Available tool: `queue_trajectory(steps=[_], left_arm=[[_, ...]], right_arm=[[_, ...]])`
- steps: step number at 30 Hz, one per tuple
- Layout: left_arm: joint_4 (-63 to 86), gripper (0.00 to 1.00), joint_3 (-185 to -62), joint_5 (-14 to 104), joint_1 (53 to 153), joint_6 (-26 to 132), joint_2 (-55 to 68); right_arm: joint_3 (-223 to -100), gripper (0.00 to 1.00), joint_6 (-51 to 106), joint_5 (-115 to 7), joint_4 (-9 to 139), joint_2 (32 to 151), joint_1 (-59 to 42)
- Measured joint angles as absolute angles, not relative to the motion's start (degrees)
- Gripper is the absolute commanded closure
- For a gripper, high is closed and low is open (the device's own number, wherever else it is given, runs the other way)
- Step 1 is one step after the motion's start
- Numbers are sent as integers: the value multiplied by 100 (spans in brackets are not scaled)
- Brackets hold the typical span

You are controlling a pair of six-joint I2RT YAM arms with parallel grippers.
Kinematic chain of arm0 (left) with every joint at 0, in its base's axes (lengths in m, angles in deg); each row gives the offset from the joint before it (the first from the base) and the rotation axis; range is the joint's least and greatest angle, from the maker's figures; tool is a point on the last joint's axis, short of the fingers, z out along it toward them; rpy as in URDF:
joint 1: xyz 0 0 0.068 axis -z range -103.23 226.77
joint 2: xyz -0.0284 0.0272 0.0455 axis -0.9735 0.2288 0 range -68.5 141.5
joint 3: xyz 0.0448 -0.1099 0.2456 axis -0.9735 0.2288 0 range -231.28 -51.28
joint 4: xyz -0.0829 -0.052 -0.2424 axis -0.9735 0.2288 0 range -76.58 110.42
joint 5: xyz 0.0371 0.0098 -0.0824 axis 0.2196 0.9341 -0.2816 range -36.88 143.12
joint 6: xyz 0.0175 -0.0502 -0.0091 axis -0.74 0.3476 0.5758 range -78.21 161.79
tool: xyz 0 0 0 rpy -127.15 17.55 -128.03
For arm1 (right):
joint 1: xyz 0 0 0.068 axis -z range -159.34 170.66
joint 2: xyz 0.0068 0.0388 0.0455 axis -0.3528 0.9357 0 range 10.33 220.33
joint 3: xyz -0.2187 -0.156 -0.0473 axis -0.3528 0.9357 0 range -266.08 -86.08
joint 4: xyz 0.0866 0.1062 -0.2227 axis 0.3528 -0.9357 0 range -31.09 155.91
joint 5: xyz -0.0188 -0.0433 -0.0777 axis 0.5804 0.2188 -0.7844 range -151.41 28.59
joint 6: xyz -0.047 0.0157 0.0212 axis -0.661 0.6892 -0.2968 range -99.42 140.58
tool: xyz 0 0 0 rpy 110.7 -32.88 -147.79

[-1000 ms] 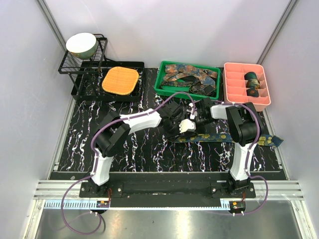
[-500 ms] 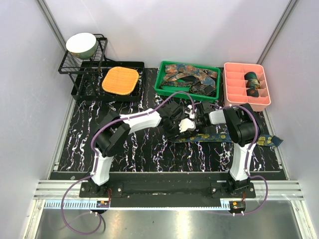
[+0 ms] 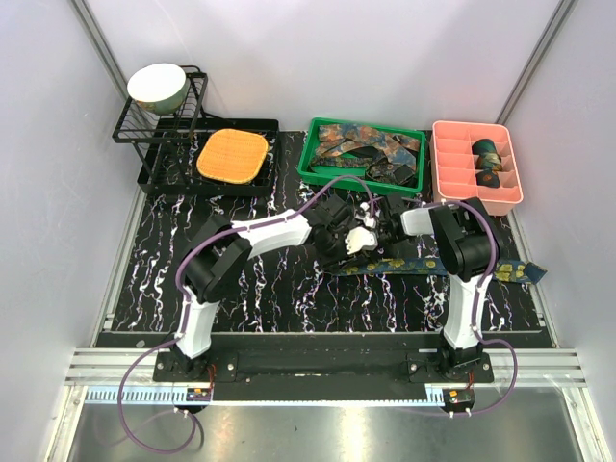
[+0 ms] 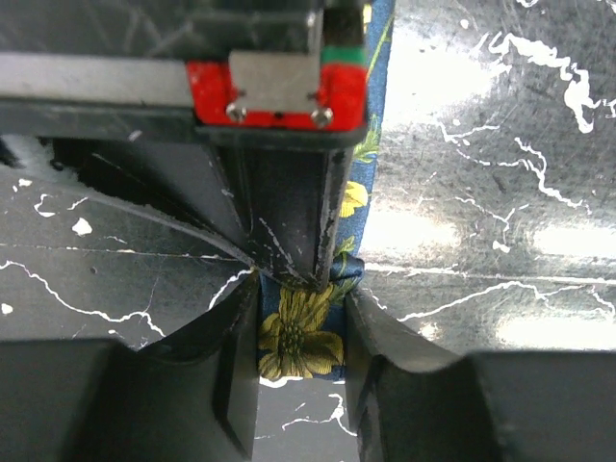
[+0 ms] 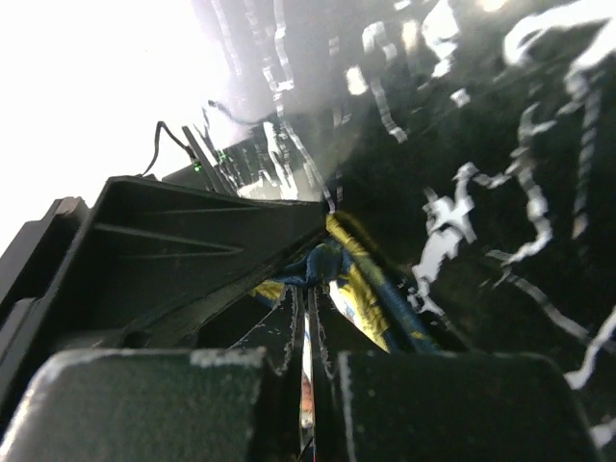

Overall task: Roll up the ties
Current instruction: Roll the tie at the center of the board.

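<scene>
A dark blue tie [image 3: 433, 265] with yellow flowers lies stretched along the black marbled table, its wide end at the right [image 3: 525, 272]. Both grippers meet at its left end. My left gripper [image 3: 358, 243] straddles that end, and the fabric [image 4: 298, 342] fills the gap between its fingers and touches both. My right gripper [image 3: 377, 234] reaches in from the far side. Its fingers [image 4: 289, 221] are shut and pinch a small fold of the tie [image 5: 361, 279] at their tips [image 5: 308, 298]. The fold is bunched just beyond the left gripper [image 4: 298, 318].
A green bin [image 3: 310, 166] with several loose ties stands at the back centre. A pink divided tray [image 3: 452, 178] at the back right holds rolled ties [image 3: 489, 154]. An orange pad [image 3: 231, 156] and a wire rack with a bowl [image 3: 159, 87] are at the back left.
The right gripper's jaws have closed onto the tie's left end and its arm has shifted a little left. The left gripper has stayed in place.
</scene>
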State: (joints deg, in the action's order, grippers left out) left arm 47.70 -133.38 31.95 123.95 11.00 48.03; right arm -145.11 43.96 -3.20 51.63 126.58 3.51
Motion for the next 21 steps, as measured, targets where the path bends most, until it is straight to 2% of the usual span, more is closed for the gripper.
queue_trajectory(steps=[2,3,5,6,9,10,15,21], left_arm=[[4679,52,-13305,3152,12347,1203,4803],[4617,44,-13273,3095,12305,1247,4801],[4281,39,-13023,2804,12161,1362,4687],[3903,36,-12726,2636,12050,1463,4543],[2827,18,-11861,2148,11717,1640,4147],[2242,16,-11417,1965,11573,1793,3966],[-18,17,-9937,1440,11151,2289,3546],[-1931,18,-9399,1208,11269,2853,3859]], right_arm=[[-14679,100,4323,-368,4916,12782,340],[-14758,100,4284,-405,4785,12841,340],[-14895,100,4170,-525,4573,12926,340],[-14974,100,4107,-595,4468,12953,340],[-15149,100,3980,-740,4177,13010,327],[-15212,100,3941,-794,4059,13023,318],[-15380,100,3790,-958,3718,13062,308],[-15474,100,3705,-1052,3519,13088,305]])
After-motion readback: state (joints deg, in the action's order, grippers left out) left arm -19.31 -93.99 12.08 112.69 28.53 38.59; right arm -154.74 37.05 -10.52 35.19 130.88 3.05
